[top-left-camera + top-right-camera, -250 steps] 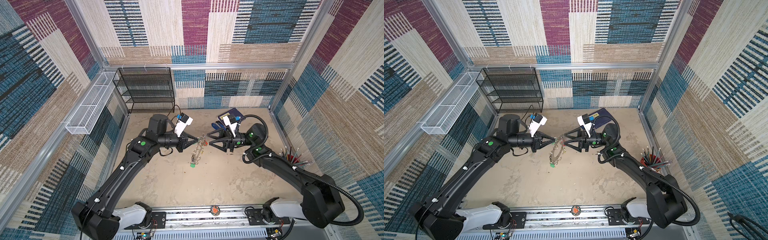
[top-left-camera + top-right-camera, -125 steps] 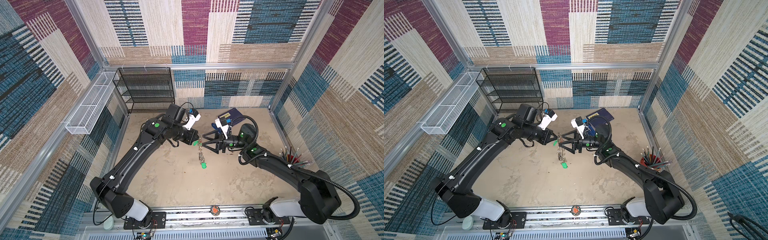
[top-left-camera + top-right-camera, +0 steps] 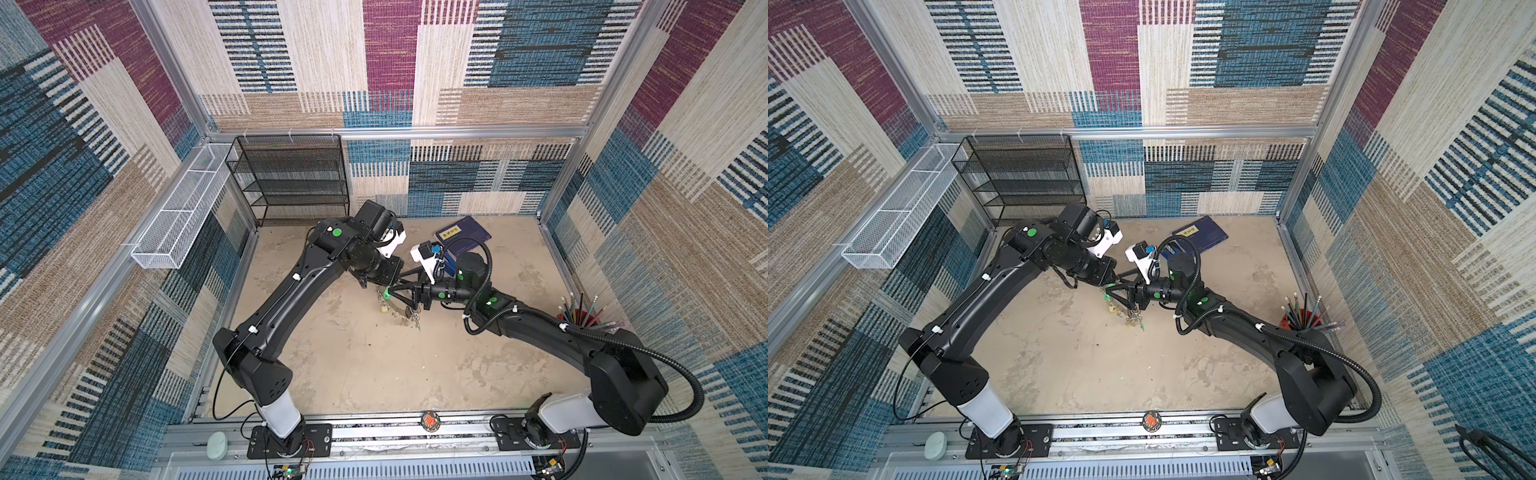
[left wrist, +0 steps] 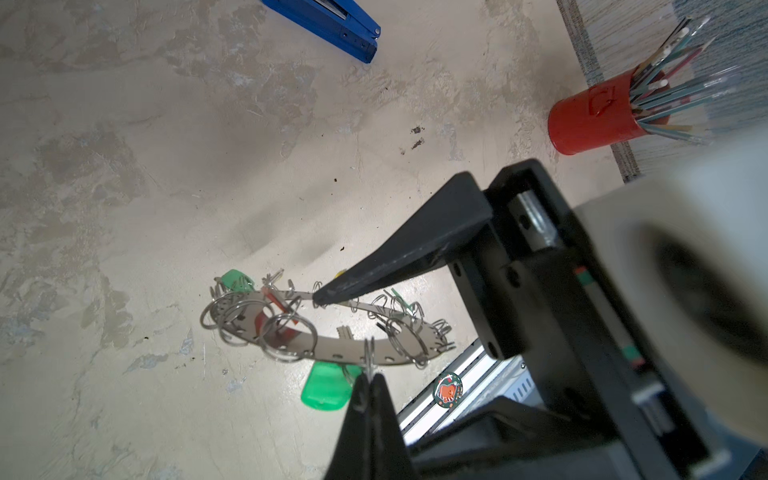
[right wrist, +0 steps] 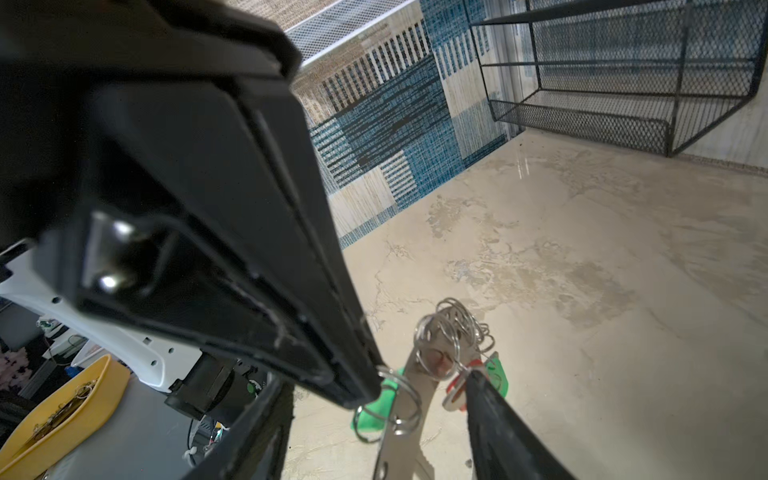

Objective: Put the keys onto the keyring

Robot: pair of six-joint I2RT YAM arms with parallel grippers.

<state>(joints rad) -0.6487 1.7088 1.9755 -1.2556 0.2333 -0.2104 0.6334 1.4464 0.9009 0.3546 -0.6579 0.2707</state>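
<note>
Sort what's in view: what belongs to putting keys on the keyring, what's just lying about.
Job: keyring; green tag at its rim; keys themselves hard to make out.
Lying about: blue stapler, navy book, red pencil cup, black mesh shelf, white wire basket.

The near half of the worktop (image 3: 353,374) lies bare, side to side. In the middle my left gripper (image 4: 368,382) and right gripper (image 5: 424,384) crowd each other at the keyring (image 3: 397,309). Far left the mesh shelf (image 3: 291,183) blocks; far right lie a book (image 3: 469,235) and stapler (image 4: 332,20); a pencil cup (image 3: 579,319) stands at the right edge.
</note>
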